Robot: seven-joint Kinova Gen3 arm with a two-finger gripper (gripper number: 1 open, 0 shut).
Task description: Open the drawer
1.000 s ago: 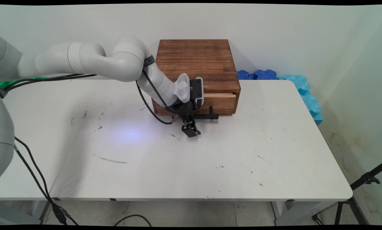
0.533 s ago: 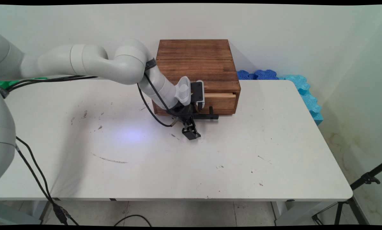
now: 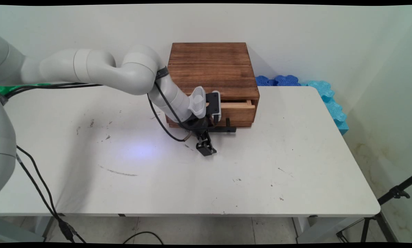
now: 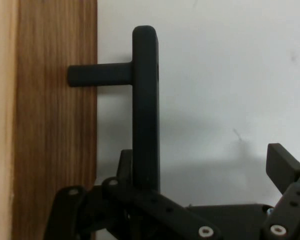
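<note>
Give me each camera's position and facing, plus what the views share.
Main view: fixed above the table's near side, looking down across it to the wall; shows the white arm reaching from the left to the wooden box's drawer.
Hand view: on the hand, looking along it at the drawer front and table; shows its black linkage and open fingers.
Shared: the black drawer handle, one finger against the bar.
</note>
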